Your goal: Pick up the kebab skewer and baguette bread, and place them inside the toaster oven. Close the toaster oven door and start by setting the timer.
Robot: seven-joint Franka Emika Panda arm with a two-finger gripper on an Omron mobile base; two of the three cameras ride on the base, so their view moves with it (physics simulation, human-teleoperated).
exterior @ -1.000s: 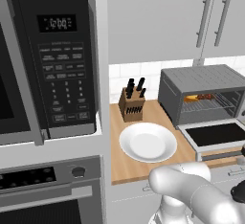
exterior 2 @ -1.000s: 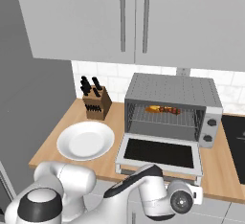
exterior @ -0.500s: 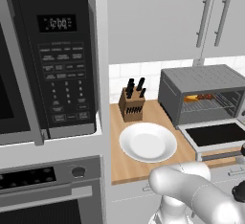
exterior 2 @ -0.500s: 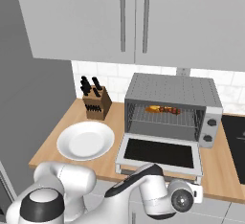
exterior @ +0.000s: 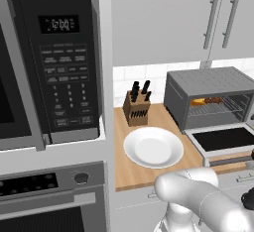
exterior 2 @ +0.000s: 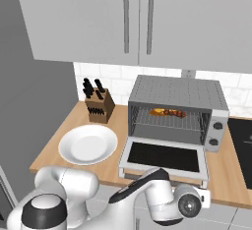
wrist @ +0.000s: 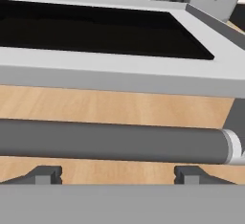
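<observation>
Pincer (wrist: pixel 115 175) just started narrowing from wide, fingertips (wrist: pixel 45 174) straddling the door handle (wrist: pixel 110 141) right ahead, skewer (exterior 2: pixel 173 112) and bread (exterior 2: pixel 157 111) already racked inside, so door-closing next.

The grey toaster oven (exterior 2: pixel 177 107) stands beyond the claw (wrist: pixel 115 174), its door (exterior 2: pixel 165 156) dropped flat (handle bar just ahead of the fingertips); baguette bread (exterior 2: pixel 157 111) and kebab skewer (exterior 2: pixel 174 112) lie on the rack.

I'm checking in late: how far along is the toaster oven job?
Done: kebab skewer and baguette bread lie on the rack inside the toaster oven. In hand: the tool, jaws apart, sits at the handle of the toaster oven door, which hangs open. Left: closing it, setting the timer.
</observation>
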